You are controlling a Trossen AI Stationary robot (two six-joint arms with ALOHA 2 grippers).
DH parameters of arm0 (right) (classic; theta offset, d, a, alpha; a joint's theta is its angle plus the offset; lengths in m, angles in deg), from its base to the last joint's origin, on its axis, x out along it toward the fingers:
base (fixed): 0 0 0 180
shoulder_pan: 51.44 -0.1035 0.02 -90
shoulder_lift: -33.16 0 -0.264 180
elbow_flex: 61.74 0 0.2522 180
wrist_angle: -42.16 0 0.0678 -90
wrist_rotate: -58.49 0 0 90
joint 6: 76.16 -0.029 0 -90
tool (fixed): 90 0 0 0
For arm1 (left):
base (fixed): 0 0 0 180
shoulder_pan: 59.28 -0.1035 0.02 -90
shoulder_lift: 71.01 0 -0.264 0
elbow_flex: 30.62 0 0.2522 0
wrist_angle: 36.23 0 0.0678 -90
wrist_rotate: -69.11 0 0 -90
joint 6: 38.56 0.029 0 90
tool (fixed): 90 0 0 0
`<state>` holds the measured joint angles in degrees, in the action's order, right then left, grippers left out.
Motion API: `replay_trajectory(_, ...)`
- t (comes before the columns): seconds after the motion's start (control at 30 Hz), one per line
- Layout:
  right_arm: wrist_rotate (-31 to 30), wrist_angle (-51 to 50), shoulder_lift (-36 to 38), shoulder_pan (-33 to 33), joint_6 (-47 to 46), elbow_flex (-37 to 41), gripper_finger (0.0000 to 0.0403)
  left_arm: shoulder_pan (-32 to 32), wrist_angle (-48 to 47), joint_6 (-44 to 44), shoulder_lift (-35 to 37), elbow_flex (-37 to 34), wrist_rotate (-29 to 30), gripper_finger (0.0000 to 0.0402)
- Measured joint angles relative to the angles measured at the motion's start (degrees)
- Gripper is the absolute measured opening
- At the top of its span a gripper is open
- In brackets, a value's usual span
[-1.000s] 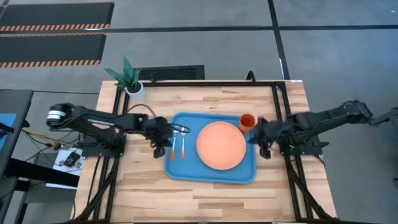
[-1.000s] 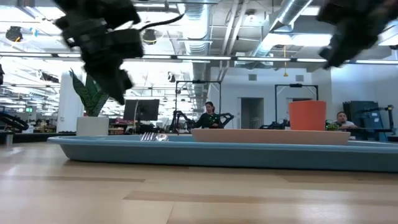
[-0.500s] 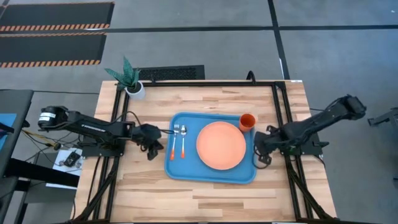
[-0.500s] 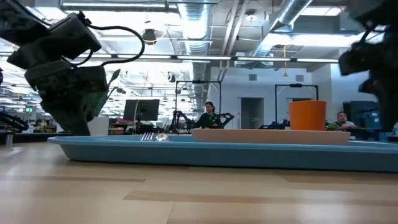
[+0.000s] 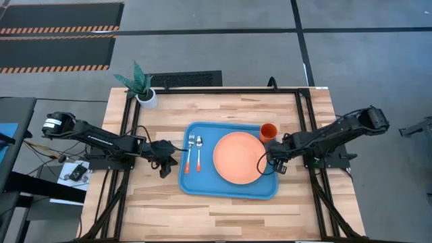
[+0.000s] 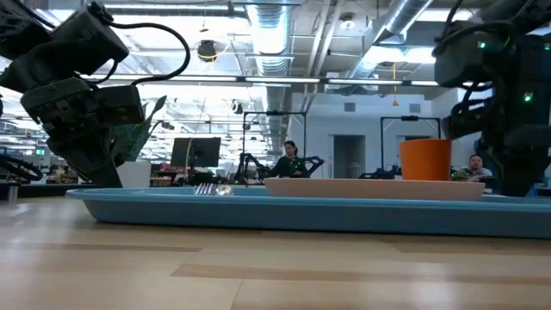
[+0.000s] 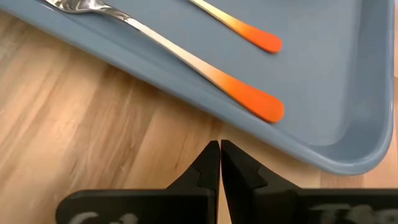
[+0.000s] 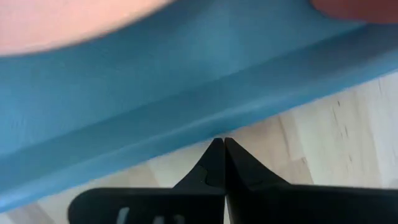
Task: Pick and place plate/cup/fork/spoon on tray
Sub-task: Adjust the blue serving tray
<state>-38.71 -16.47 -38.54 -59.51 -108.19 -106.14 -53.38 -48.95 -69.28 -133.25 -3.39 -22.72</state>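
Tray (image 5: 229,191): blue, rectangular, frame centre.
Plate (image 5: 239,157): salmon-orange, flat, on tray's right half.
Cup (image 5: 268,131): orange, upright, tray's upper-right corner.
Fork (image 5: 190,152), spoon (image 5: 199,152): side by side, tray's left.

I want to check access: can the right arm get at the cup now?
Probably yes. The right gripper is shut at the tray's right edge, and the cup stands in the tray's near corner with nothing between them; the plate lies beside it.

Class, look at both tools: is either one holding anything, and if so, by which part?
Nothing is held. The left tool and right tool are both shut and empty, beside the tray.
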Motion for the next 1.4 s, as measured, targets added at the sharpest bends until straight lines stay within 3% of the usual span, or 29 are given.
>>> replay_trajectory(0.27, -0.5, 4.4, -2.7, 1.0, 0.9, 0.0, 0.0010, 1.8, 0.0, -1.7, 0.0, 0.0, 1.5, 0.0000)
replay_trajectory(0.53, -4.9, 6.2, -2.6, 3.4, 1.7, 0.0, 0.0010, 3.7, 0.1, -3.4, 0.0, 0.0, 3.3, 0.0000)
replay_trajectory(1.0, -5.0, 8.1, -2.6, 4.9, 4.2, 0.1, 0.0010, 5.4, -1.2, -3.2, 1.1, -0.1, 5.0, 0.0000)
replay_trajectory(1.4, -4.9, 9.7, -2.6, 4.9, 7.1, 0.0, 0.0011, 5.4, -13.8, -0.8, 16.3, 0.0, 8.1, 0.0000)
